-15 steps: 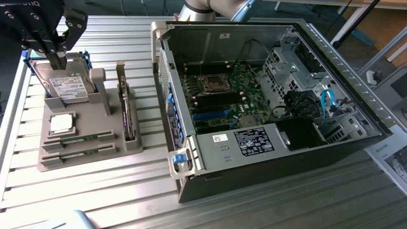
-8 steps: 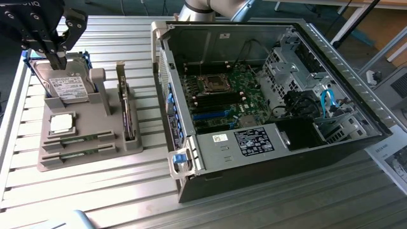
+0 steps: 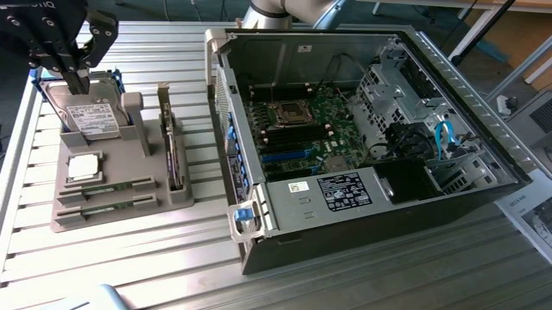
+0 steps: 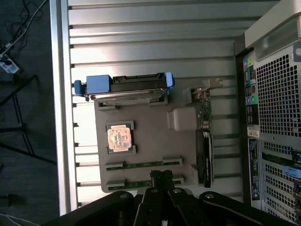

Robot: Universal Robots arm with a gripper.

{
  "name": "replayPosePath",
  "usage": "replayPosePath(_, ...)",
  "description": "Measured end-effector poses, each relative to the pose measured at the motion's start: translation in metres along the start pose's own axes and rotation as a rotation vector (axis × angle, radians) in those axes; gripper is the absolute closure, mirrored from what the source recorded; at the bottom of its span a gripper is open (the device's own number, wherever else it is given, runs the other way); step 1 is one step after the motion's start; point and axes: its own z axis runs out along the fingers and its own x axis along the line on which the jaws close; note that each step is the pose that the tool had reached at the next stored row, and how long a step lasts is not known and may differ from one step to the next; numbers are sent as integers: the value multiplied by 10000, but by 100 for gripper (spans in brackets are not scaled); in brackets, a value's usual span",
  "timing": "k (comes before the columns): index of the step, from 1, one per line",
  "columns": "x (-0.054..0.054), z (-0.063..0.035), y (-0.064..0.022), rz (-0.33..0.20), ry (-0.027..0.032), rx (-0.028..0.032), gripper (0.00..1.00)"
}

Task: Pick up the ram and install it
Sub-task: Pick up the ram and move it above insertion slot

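Hovering closed, the hand (image 4: 162, 176) hangs above the ram (image 4: 141, 165), near processor (image 4: 119, 138) and expansion card (image 4: 205, 157).

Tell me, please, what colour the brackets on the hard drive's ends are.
Blue; the brackets on the hard drive show best in the wrist view.

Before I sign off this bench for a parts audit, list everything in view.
ram sticks: two, green, holder slots
processor: one, silver, holder, beside the ram sticks
hard drive: one, silver with blue caddy, upright in holder
expansion card: one, dark green, on edge in holder
holder: one, grey, exterior view's left
computer case: one, black, open, exterior view's right
table: one, silver, under everything
gripper: one, black, shut, empty, above holder
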Motion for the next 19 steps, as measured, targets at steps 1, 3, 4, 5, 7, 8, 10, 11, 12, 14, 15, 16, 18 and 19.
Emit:
replayPosePath(1,0,0,0,-139,7,-4,90)
replayPosePath(3,0,1,0,-608,26,-16,90)
replayPosePath(4,0,1,0,-815,35,-21,90)
replayPosePath(5,0,1,0,-946,41,-24,90)
replayPosePath(7,0,1,0,-1284,56,-33,90)
replayPosePath(8,0,1,0,-1417,62,-36,90)
replayPosePath(10,0,1,0,-1769,78,-45,90)
replayPosePath(11,0,1,0,-2010,88,-50,90)
replayPosePath(12,0,1,0,-2327,103,-57,90)
replayPosePath(14,2,1,0,-2958,131,-71,90)
replayPosePath(15,2,1,0,-3178,141,-76,90)
replayPosePath(16,3,1,0,-3403,151,-82,90)
replayPosePath(18,3,1,0,-3857,171,-93,90)
replayPosePath(19,3,1,0,-3995,177,-96,90)
